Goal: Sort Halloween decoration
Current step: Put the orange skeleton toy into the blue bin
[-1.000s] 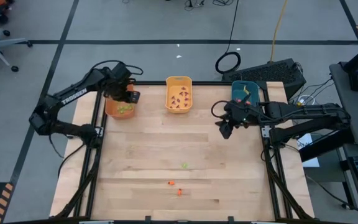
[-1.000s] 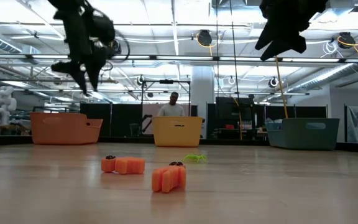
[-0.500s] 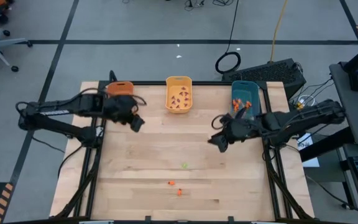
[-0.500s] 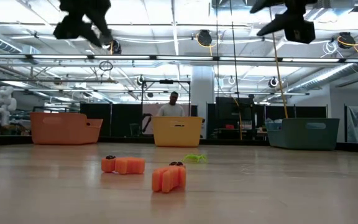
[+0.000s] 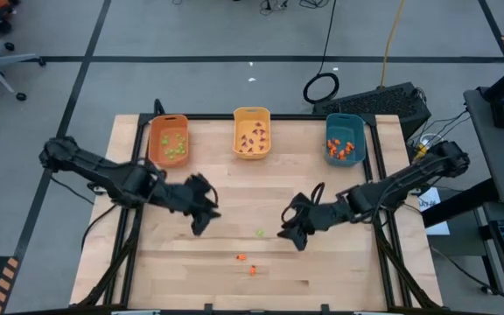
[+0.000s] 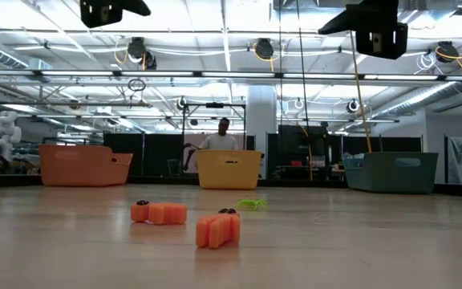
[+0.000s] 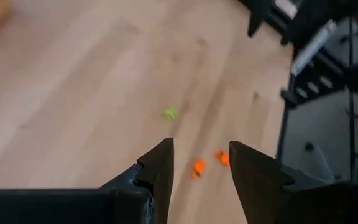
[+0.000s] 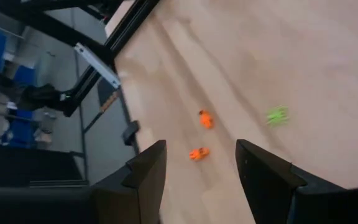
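Nearest, low in the overhead frame, two orange trinkets [image 5: 247, 263] lie on the table [image 5: 164, 271], a green trinket [image 5: 259, 233] just above them at centre; only the table-level camera shows the orange ones as blocky lumps. Flanking the green one, the left gripper [image 5: 201, 222] and right gripper [image 5: 290, 233] hang apart, and each wrist camera shows its jaws parted and empty. Farthest, along the table's top edge, the overhead alone shows inside the orange bin [image 5: 168, 140], yellow bin [image 5: 252, 133] and teal bin [image 5: 344, 140], each holding sorted trinkets.

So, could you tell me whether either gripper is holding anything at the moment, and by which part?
Nothing is held. The left gripper and the right gripper are both open and empty, above the table.
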You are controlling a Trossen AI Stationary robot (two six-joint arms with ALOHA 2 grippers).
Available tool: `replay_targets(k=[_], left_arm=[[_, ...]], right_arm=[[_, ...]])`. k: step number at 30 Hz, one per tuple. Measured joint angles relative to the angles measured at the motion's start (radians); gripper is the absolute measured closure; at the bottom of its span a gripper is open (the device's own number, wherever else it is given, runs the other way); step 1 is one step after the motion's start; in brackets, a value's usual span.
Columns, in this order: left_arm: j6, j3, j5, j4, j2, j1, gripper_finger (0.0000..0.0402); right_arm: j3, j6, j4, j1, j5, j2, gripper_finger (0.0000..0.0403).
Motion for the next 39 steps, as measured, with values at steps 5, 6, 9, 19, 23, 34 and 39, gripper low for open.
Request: replay_targets(k=[5, 6, 9, 19, 23, 34, 39], left_arm=[[0.001, 0.0, 0.0, 0.104, 0.079, -0.098, 0.0247], [0.001, 0.0, -0.002, 0.13, 0.094, -0.114, 0.0247], [0.002, 0.0, -0.016, 0.18, 0.132, -0.158, 0.0247], [0.006, 0.0, -0.039, 0.267, 0.239, -0.245, 0.0247], [-0.003, 0.0, -0.063, 0.271, 0.269, -0.274, 0.0247], [-0.108, 0.0, -0.072, 0.274, 0.308, -0.321, 0.0247], [-0.16, 0.0, -0.069, 0.237, 0.308, -0.351, 0.0247]], right_arm=[[0.0, 0.033, 0.108, 0.051, -0.001, 0.045, 0.0225], [0.001, 0.034, 0.119, 0.06, 0.0, 0.052, 0.0225], [0.001, 0.036, 0.135, 0.083, 0.0, 0.07, 0.0225], [0.101, -0.192, 0.1, 0.133, 0.003, 0.178, 0.0225], [0.126, -0.271, 0.097, 0.132, 0.038, 0.242, 0.0222], [0.258, -0.468, 0.113, 0.103, 0.129, 0.495, 0.0158], [0.289, -0.468, 0.19, 0.083, 0.129, 0.608, 0.0152]])
